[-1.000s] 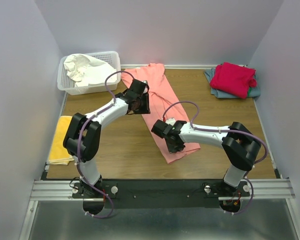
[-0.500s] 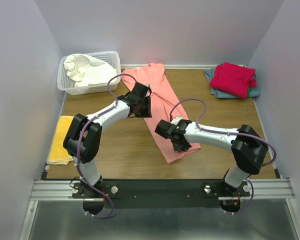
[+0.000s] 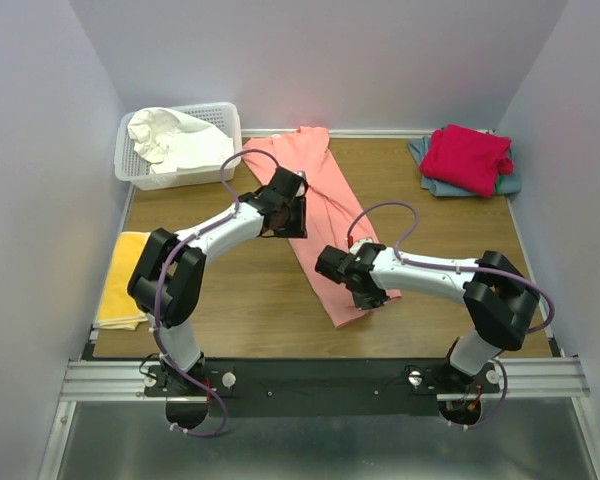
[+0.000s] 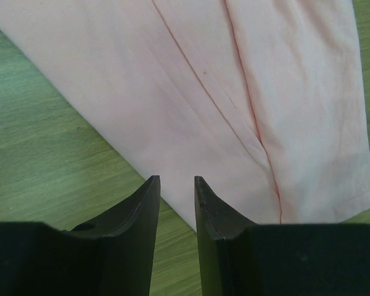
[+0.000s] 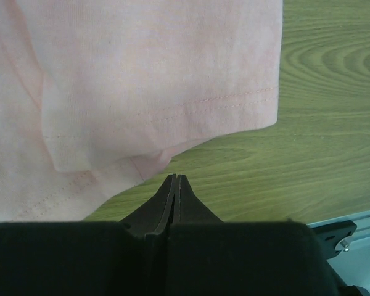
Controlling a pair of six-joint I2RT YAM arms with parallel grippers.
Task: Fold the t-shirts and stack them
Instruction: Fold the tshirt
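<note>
The salmon-pink t-shirt (image 3: 332,190) is lying as a long narrow strip stretching away from the white basket (image 3: 175,178), so its crosswise fold seems next. The left gripper (image 4: 176,182), jaws narrowly apart and empty, is hovering over the basket-side edge. The right gripper (image 5: 174,179), pressed shut on nothing, is sitting at the hem farthest from the basket and must open to pinch it.

Bare tabletop (image 3: 245,290) lies open at lower centre of the top view, between the arms, and at centre right. The salmon-pink shirt (image 3: 315,190) crosses the middle diagonally. A white basket (image 3: 226,128) fills the upper left corner. The crimson-red shirt (image 3: 467,155), lying on a grey-blue shirt (image 3: 440,187), fills the upper right. A yellow cloth (image 3: 123,275) lines the left edge.
</note>
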